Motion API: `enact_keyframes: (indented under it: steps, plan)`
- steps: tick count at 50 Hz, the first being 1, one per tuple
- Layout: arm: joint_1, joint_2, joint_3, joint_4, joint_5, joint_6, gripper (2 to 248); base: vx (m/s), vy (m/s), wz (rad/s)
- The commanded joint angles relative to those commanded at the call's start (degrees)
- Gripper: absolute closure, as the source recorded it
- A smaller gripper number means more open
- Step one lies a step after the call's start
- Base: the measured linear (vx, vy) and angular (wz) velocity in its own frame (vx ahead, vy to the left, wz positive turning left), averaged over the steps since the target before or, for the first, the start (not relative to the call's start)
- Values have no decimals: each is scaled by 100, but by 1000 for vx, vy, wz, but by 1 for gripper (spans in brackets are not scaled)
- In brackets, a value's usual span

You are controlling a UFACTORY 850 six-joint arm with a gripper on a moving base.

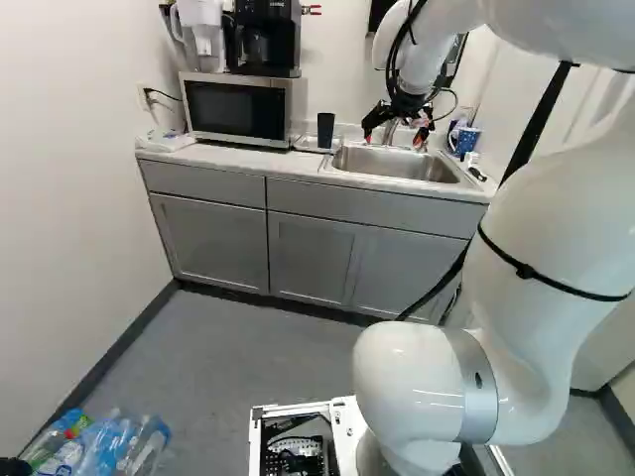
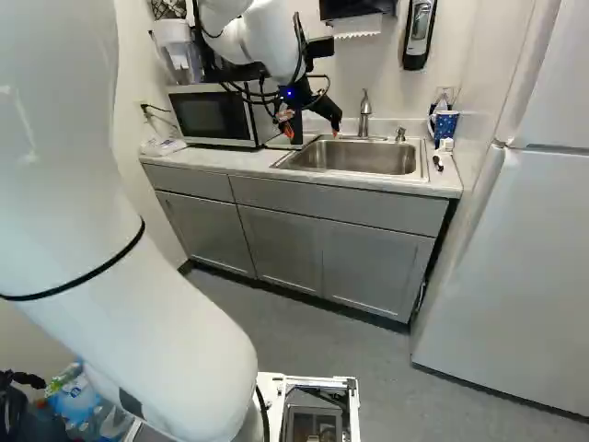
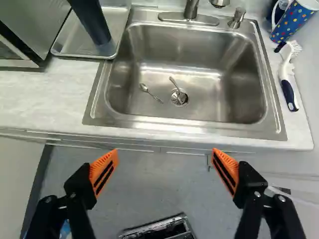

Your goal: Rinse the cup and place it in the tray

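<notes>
So the cup [image 3: 93,22] is standing in the tray [image 3: 79,50], over toward the table's [image 1: 228,156] back edge, tucked between the microwave [image 1: 236,109] and the sink [image 3: 164,112]. Pretty tall dark thing, its base is near the tray corner closest to the sink. The claw [image 1: 394,140] is spread wide, orange pads [image 3: 103,172] well apart, and from the wrist view the sink is ahead of it.

Down in the sink there's a spoon [image 3: 144,87] lying near the drain [image 3: 179,98], plus another bit of cutlery [image 3: 173,81] with one end at the drain itself. Faucet [image 2: 365,112] stands behind the basin, on the back edge side.

Right end of the table: a brush [image 3: 288,82], white with a dark handle, lies just beside the sink, and a blue dotted mug [image 3: 294,21] sits at the back right corner. The microwave is on the left part of the table, with a coffee maker [image 1: 266,35] and a clear pitcher [image 1: 205,35] on top. Fridge [image 2: 515,276] is past the table's right end, and some plastic bottles [image 1: 119,443] are down low at the left.
</notes>
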Motion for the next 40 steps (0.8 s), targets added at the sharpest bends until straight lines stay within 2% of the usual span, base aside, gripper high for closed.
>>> enact_keyframes:
  steps: [22,40]
  plan:
    - [0,0,0,0,0,0,3,-74,67,0]
    - [0,0,0,0,0,0,3,-4,3,0]
